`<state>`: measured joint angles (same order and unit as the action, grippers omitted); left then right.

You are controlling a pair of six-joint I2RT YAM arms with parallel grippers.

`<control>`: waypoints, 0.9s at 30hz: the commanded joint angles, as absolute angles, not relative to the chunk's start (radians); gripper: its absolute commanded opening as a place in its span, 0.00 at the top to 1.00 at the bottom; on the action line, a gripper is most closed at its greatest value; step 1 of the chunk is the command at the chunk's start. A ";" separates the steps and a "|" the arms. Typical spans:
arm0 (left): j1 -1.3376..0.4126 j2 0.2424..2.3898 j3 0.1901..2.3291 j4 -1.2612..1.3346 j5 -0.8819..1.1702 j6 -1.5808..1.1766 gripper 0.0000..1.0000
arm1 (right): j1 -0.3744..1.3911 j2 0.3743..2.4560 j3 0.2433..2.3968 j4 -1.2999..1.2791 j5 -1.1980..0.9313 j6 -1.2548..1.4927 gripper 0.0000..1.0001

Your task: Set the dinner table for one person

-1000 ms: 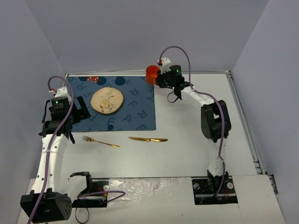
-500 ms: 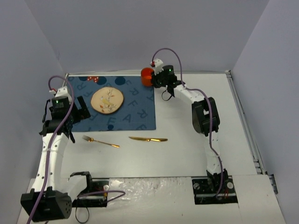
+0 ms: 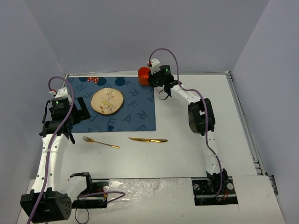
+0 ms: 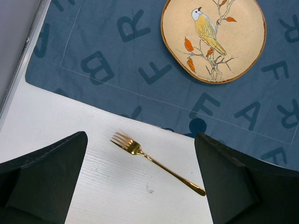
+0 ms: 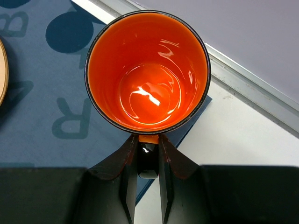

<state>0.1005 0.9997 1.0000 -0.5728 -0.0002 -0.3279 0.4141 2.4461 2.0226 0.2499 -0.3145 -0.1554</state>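
Note:
The dinner table (image 3: pixel 187 149) is a white tabletop carrying a dark blue lettered placemat (image 3: pixel 133 112). A bird-painted plate (image 3: pixel 107 100) lies on the mat. On the bare white in front of the mat lie a gold fork (image 3: pixel 100 141) and a gold knife (image 3: pixel 148 139). My right gripper (image 5: pixel 148 140) is shut on the black handle of an orange mug (image 5: pixel 147 70), upright over the mat's far right corner (image 3: pixel 144 75). I cannot tell if the mug touches down. My left gripper (image 4: pixel 140 137) hangs open above the fork (image 4: pixel 156 162), holding nothing.
A thin metal rim (image 3: pixel 240 107) runs along the table's right and far edges, with grey walls close behind and at both sides. The arm bases (image 3: pixel 215 189) sit at the near edge.
The right arm has carried the mug leftward, from beside the placemat to over its far right corner. The left arm, fork, knife and plate have not moved.

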 commanded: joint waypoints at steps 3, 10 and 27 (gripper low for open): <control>0.109 1.000 1.014 -0.541 0.000 -0.337 0.03 | 0.425 2.424 2.114 0.368 -0.296 -0.158 1.00; 0.109 0.997 1.014 -0.541 0.000 -0.337 0.03 | 0.426 2.455 2.136 0.373 -0.279 -0.154 1.00; 0.109 0.997 1.012 -0.540 0.000 -0.337 0.03 | 0.424 2.408 2.061 0.377 -0.246 -0.143 0.55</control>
<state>0.1005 0.9997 1.0000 -0.5743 -0.0002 -0.3279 0.4206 2.5182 2.0689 0.2512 -0.2671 -0.1468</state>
